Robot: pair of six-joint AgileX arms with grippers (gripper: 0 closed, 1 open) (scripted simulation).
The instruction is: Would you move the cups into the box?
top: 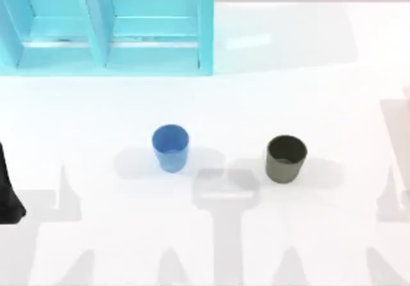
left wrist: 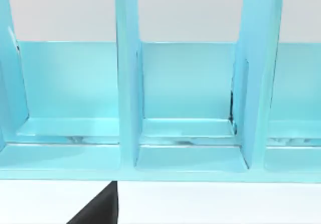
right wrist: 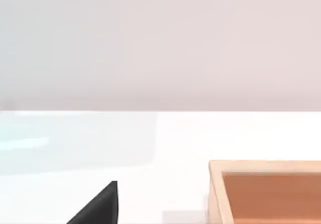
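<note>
Two cups stand upright and apart on the white worktop [top: 320, 74]: blue cup [top: 170, 147] nearer the left tool [top: 9, 196], olive-grey cup [top: 286, 159] farther off. Teal divided rack [top: 109, 26] beyond both; wooden box [right wrist: 266, 191] near the right arm. Tool finger states: cannot tell.

1. Left arm [top: 8, 193]: a dark part of it shows at the table's left edge, towards the near left corner, low over the surface (the rest is cut off by the frame).
2. Left gripper [left wrist: 98, 206]: one dark wedge of it juts into the left wrist view; whether the fingers are apart or together cannot be made out.
3. Right gripper [right wrist: 98, 206]: a like dark wedge in the right wrist view, over the white table; finger state not readable.
</note>
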